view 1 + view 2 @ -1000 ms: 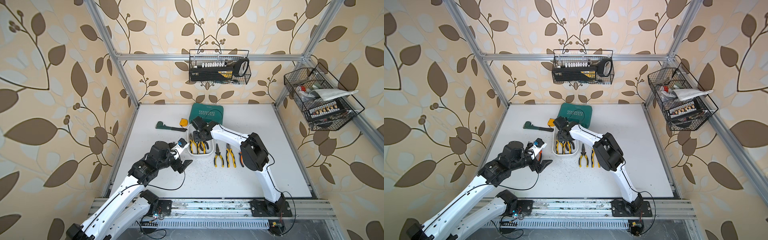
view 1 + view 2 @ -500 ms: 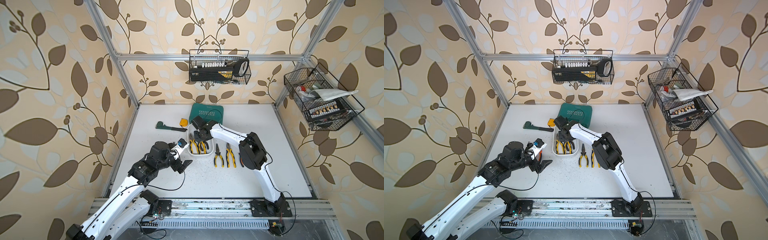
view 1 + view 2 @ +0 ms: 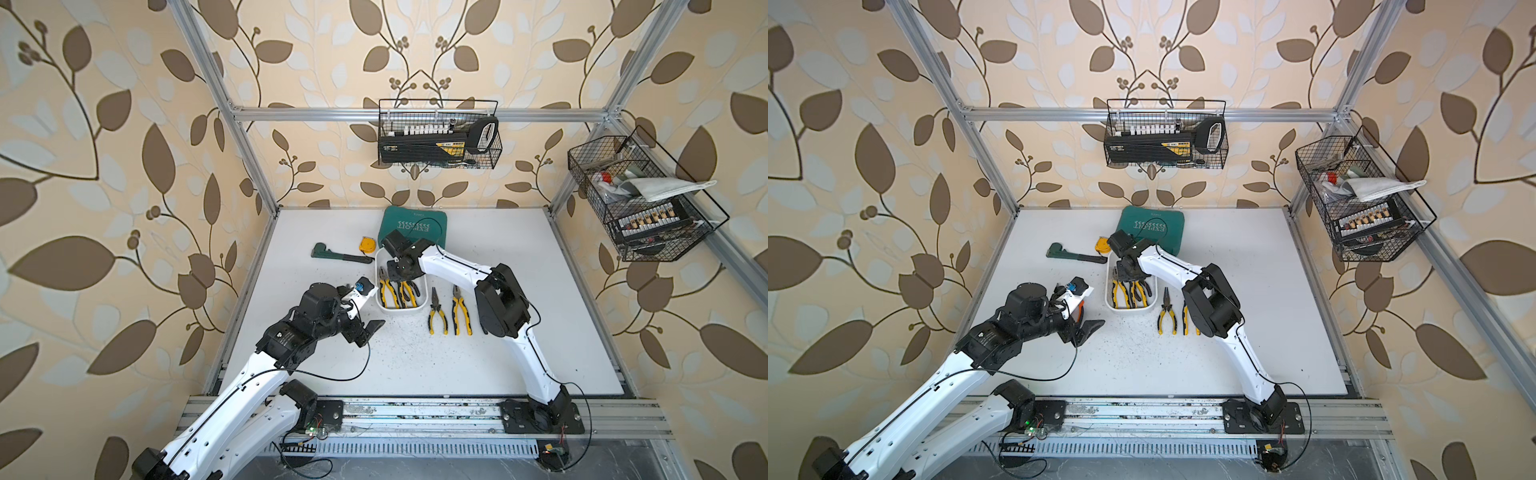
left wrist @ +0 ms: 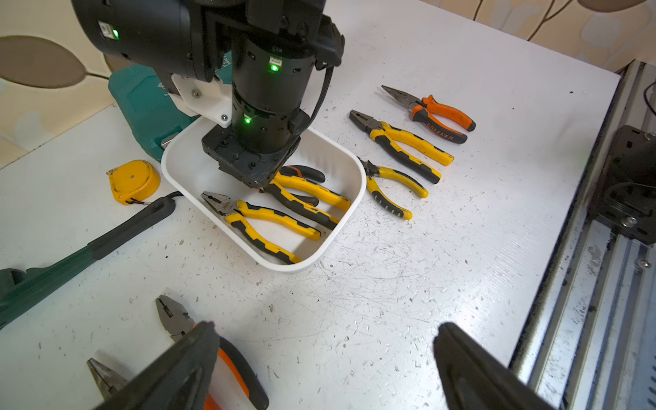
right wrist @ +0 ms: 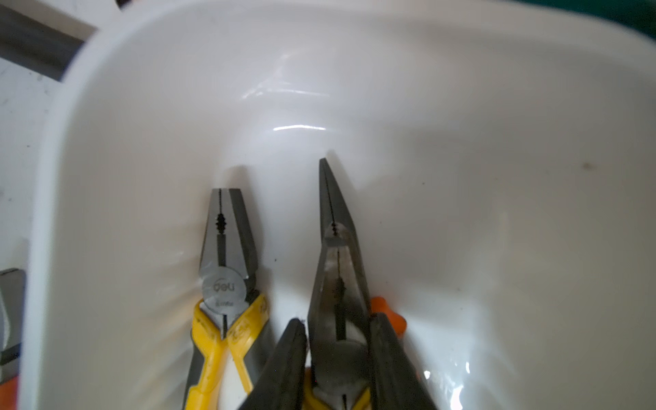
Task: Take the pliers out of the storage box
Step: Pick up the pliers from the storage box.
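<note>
Narrowed since before, right fingers [image 5: 288,362] pinch metal pliers [image 5: 337,301] in glossy storage box [image 5: 497,142]; left fingers [image 4: 184,362] splayed.

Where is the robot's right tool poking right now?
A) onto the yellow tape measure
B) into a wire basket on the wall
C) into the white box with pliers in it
C: the right tool is down inside the white storage box, its fingers closed around the head of the yellow-handled pliers.
</note>
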Robot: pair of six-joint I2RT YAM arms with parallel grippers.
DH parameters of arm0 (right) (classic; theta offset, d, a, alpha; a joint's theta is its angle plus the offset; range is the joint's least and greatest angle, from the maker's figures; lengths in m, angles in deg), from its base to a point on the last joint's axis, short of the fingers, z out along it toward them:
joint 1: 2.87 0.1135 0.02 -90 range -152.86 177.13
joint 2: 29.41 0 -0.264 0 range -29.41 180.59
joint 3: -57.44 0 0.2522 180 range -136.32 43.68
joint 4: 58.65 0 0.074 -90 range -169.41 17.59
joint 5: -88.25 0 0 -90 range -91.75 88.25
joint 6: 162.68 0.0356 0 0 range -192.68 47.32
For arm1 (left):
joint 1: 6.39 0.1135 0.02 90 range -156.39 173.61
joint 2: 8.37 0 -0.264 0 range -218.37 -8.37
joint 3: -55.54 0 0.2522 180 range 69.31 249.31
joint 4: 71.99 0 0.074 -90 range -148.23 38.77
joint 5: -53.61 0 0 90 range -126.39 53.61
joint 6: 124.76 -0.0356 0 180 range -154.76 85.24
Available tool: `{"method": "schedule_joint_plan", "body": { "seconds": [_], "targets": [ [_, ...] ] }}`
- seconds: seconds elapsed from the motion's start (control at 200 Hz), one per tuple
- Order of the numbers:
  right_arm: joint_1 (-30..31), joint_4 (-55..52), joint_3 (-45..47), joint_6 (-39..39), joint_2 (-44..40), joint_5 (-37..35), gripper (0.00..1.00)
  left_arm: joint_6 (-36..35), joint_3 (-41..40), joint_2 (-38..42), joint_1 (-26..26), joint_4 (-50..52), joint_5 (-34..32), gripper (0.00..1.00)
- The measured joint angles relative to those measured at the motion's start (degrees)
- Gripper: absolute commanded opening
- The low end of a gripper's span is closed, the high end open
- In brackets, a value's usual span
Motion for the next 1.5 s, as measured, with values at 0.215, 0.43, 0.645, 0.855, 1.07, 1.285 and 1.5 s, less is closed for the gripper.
{"method": "schedule_joint_plan", "body": {
  "seconds": [0.215,0.43,0.645,0.855,1.07,1.285,1.5],
  "targets": [
    [0.02,-0.42,0.92,-0.35,-1.88,-0.11,0.09,0.00,0.00,-0.02,0.00,-0.35,0.00,0.99],
    [0.02,-1.36,2.21,-0.92,-6.34,-0.07,0.00,0.02,0.00,-0.13,0.00,-0.44,0.02,0.99],
    [-0.28,0.15,3.13,-1.31,-8.11,1.33,0.00,0.09,0.00,-1.09,0.00,-0.68,0.04,0.99],
    [-0.57,1.62,7.04,-1.31,-11.37,2.91,0.00,0.09,0.00,-1.14,0.00,-1.18,0.04,0.99],
    [-0.66,2.21,7.10,-1.33,-15.61,4.66,0.00,0.13,0.00,-1.75,0.00,-1.77,0.13,0.99],
    [-2.05,2.91,7.23,-1.51,-16.76,5.88,0.00,0.22,0.00,-2.12,0.00,-1.97,0.44,0.99],
    [-2.93,2.25,7.32,-1.95,-17.31,5.99,0.00,0.52,0.00,-2.82,0.00,-2.67,0.63,0.99]
  ]
}}
